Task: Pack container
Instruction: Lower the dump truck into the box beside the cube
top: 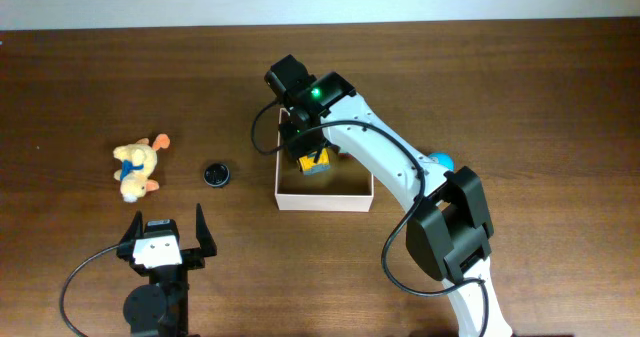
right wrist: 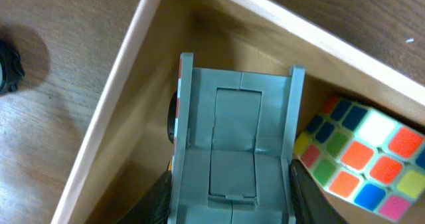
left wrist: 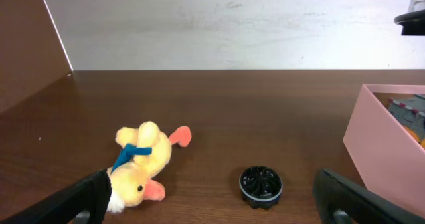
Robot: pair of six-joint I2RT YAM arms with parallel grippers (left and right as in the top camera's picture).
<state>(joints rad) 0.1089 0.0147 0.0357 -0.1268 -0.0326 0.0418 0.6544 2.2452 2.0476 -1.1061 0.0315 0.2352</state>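
We seat the grey plastic toy in the white cardboard container.
Right gripper clasps it and must release next; left gripper gapes empty.

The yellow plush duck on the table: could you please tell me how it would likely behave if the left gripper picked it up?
The plush duck looks soft and stuffed, so it would probably squash when gripped and sag rather than stay stiff. Its fuzzy fabric likely resists slipping. Lying flat on its side, it seems unlikely to roll.
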